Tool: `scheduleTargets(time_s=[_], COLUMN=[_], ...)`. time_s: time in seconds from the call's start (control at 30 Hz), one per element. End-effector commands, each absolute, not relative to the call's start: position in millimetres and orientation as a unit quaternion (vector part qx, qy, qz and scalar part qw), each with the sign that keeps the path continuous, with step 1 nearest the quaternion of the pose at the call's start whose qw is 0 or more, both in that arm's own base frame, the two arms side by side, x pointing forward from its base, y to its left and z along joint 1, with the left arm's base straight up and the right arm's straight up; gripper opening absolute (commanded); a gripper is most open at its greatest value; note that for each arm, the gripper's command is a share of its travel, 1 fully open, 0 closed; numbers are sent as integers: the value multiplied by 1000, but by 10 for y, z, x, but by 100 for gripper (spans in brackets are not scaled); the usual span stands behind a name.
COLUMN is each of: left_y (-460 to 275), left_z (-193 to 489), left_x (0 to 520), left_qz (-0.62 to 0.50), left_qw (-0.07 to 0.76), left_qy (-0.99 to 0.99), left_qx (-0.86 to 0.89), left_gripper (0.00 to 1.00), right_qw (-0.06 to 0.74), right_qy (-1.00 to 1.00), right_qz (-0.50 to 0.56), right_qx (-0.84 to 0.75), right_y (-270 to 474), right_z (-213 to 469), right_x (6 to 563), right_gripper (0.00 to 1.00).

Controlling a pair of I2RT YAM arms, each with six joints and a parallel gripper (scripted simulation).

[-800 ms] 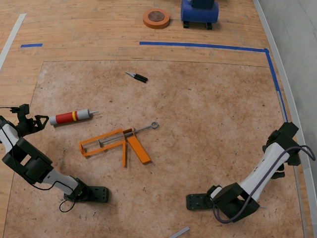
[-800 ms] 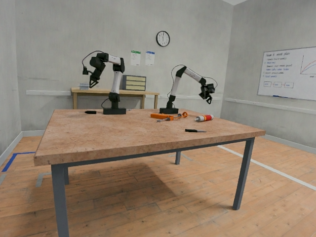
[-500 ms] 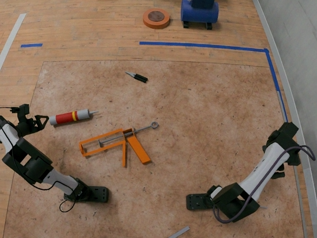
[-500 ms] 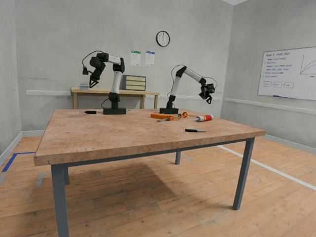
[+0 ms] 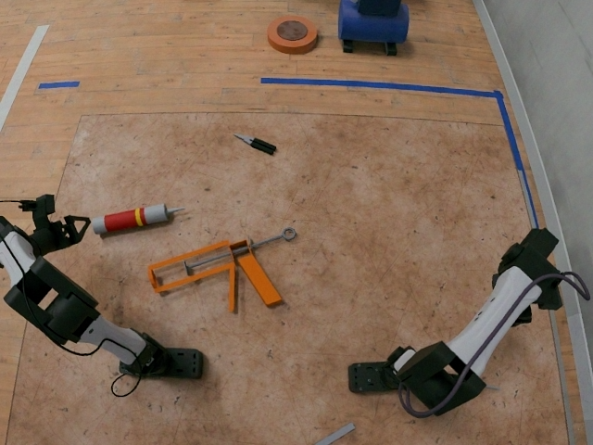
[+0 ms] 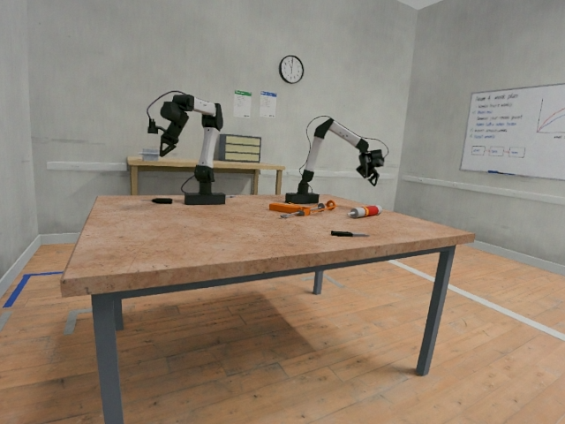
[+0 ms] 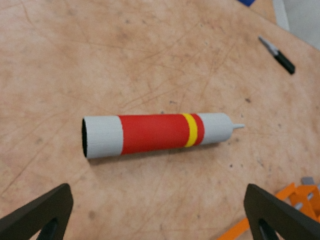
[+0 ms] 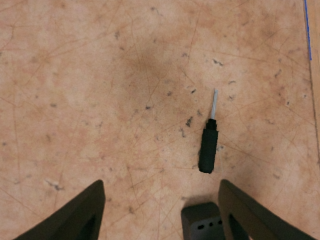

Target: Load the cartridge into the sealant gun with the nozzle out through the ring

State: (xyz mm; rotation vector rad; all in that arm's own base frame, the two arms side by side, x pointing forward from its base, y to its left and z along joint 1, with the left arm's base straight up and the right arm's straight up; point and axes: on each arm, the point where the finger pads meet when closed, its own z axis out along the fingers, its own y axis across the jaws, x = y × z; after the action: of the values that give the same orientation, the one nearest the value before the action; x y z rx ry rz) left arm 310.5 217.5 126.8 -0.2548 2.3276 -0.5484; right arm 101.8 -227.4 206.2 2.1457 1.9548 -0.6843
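In the top view, the left gripper (image 5: 82, 231) (image 6: 372, 179) (image 7: 158, 192) hangs at middle left, wide open and empty. The right gripper (image 6: 167, 149) (image 8: 161, 189) is half open, empty. The orange gun (image 5: 191, 280) (image 6: 288, 208) (image 7: 235, 231) holds no cartridge (image 5: 130, 220) (image 6: 365, 211) (image 7: 157, 134).

Plain grey walls (image 5: 555, 57) (image 6: 219, 41) seen, met at corner. Round white clock with black rim (image 6: 290, 69) hung high. Two white paper sheets, one green-topped (image 6: 242, 103), one blue-topped (image 6: 267, 103), put up below. White writing board (image 6: 513, 130) covered partly with words and curved lines. Long light-wood bench placed by back wall; grey cabinet with cream drawers (image 6: 240, 147) set on top. Orange-brown plank floor (image 5: 167, 47) (image 6: 319, 365) marked with blue tape (image 5: 378, 84) (image 6: 18, 290). Soft shadow cast under table.
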Motion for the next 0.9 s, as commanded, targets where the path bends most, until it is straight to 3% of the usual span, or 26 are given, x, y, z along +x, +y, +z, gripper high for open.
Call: scheduleTargets(time_s=[0.0, 0.87], left_y=[2188, 1227], left_z=[1312, 902], left_x=[3118, 3591], left_qz=[-208, -243], left_qw=[365, 166], left_qy=[902, 941], left_qx=[-95, -165], left_gripper=[92, 92], right_qw=[87, 120], right_qy=[651, 697], right_qz=[-230, -99], right_qx=[718, 700], right_y=[-2284, -1962], right_z=[2097, 1894], right_x=[1023, 2491], right_gripper=[62, 62])
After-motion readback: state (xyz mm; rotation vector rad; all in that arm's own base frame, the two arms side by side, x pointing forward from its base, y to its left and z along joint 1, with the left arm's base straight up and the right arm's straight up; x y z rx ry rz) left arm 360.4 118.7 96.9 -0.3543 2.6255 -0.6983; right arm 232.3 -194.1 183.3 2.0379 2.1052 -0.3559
